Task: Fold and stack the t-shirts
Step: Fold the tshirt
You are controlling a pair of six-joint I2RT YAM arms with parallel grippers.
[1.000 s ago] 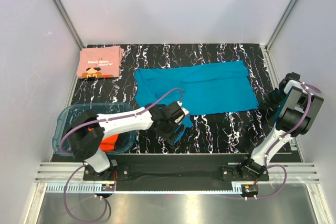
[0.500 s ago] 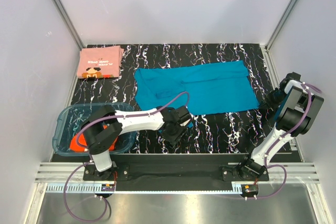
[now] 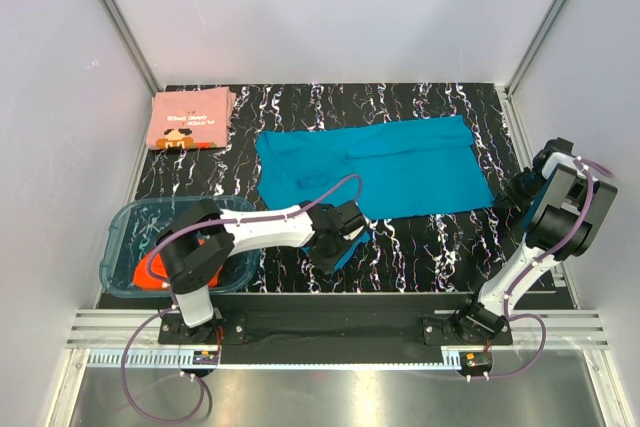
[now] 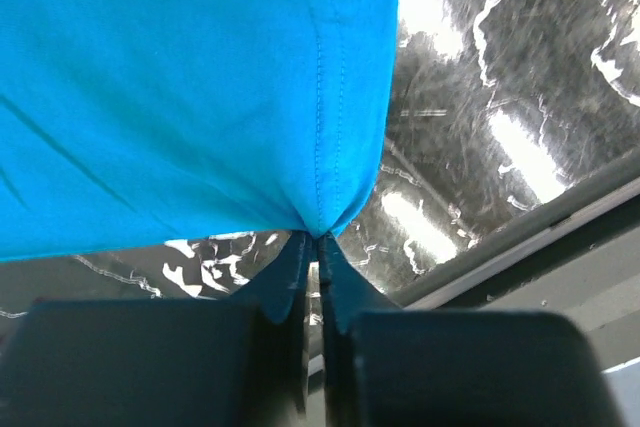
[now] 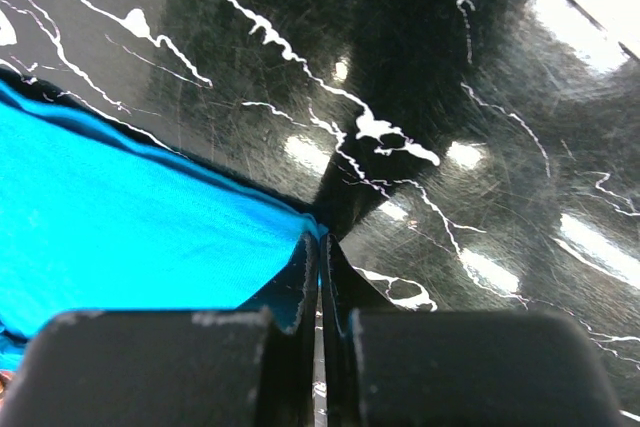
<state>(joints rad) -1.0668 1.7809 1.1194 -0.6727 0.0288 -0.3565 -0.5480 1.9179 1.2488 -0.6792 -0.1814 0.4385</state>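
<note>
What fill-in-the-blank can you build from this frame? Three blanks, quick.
1. The left end effector and right end effector each pinch the spread shirt, whose color is ____.
2. The orange shirt lies ____ the tub.
3. The folded pink shirt sits at the far ____ corner of the table.
Missing words: teal; inside; left.

You had bright, even light from above in the top view, with only faint, soft shadows under the arms and no blur. The glossy black, white-veined worktop (image 5: 480,97) threw hard white glare patches back at both wrist cameras, smeared widest in your left wrist view. The plain teal-blue cloth t-shirt (image 4: 180,87) showed saturated and sharp, its stitching crisp. The left tool (image 4: 312,247) and right tool (image 5: 318,247) sat dark and slightly soft at the bottom edge.
</note>
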